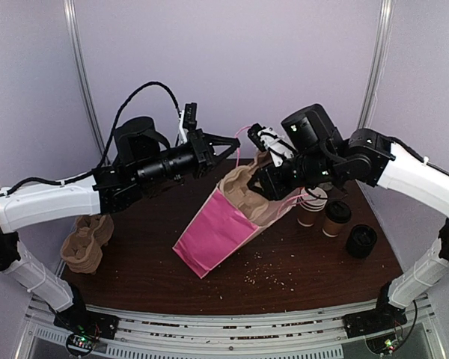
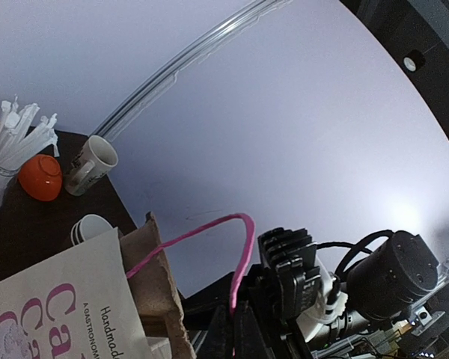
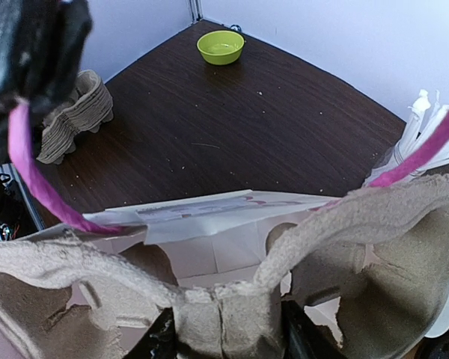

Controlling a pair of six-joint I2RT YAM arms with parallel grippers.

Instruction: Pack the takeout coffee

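- Left gripper: closed on the pink handle of the bag, holding it up.
- Bag: pink, tilted, base off the table, mouth raised toward the right arm.
- Right gripper: clamped on the centre ridge of a pulp carrier, which sits partly inside the bag mouth.
- Coffee cup: brown, black lid, upright on the table right of the bag, outside it. A second cup stands just beside it.
- Carrier stack: at the table's left edge.
- Green bowl: far corner.
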